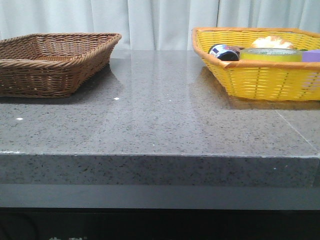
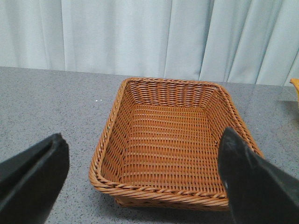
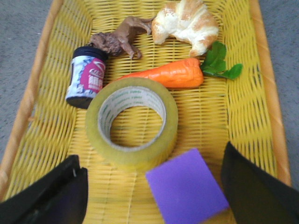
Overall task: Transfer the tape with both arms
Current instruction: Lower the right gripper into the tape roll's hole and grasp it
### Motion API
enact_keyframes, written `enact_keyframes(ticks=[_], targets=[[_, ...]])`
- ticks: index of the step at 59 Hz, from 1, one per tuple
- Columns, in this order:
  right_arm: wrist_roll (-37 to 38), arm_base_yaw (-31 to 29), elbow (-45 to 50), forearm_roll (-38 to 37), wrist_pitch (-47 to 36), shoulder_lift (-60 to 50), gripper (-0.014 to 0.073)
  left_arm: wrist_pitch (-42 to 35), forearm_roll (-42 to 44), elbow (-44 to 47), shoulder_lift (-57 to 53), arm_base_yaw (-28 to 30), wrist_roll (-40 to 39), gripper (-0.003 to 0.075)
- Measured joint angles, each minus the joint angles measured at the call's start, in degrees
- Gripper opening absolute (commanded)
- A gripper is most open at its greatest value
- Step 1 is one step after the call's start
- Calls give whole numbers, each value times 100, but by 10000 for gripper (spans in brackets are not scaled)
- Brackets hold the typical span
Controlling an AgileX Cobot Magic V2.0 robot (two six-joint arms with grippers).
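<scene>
Spread right gripper (image 3: 154,191) fingers hover over yellow basket (image 3: 261,93) holding tape (image 3: 131,122)

On the desk (image 1: 160,125) two baskets stand well apart: the brown basket (image 1: 50,62) at the far left and the yellow basket (image 1: 260,75) at the far right, with a curtain (image 1: 160,20) behind both. In the yellow basket the tape (image 3: 132,121) lies flat (hole upward), with a jar (image 3: 86,77) just beside it and a carrot (image 3: 168,74) touching its rim. A toy animal (image 3: 117,39) and a croissant (image 3: 184,23) lie beyond these, and a square pad (image 3: 187,189) lies against the tape on the opposite side.
</scene>
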Motion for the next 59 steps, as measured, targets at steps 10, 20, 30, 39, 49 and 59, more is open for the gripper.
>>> enact_keyframes(ticks=[10,20,30,39,49,59], targets=[[81,8,-698,-91,59,1124,601,0,0,0,0,0,0,638],[122,8,-987,-238,63,1920,601,0,0,0,0,0,0,637],[123,8,-1015,-275,-15,2390,601,0,0,0,0,0,0,638],[133,8,-1015,-275,-107,2554,557,0,0,0,0,0,0,637],[133,8,-1024,-289,-130,2563,315,0,0,0,0,0,0,638],[133,8,-1024,-314,-157,2563,121,0,0,0,0,0,0,638]])
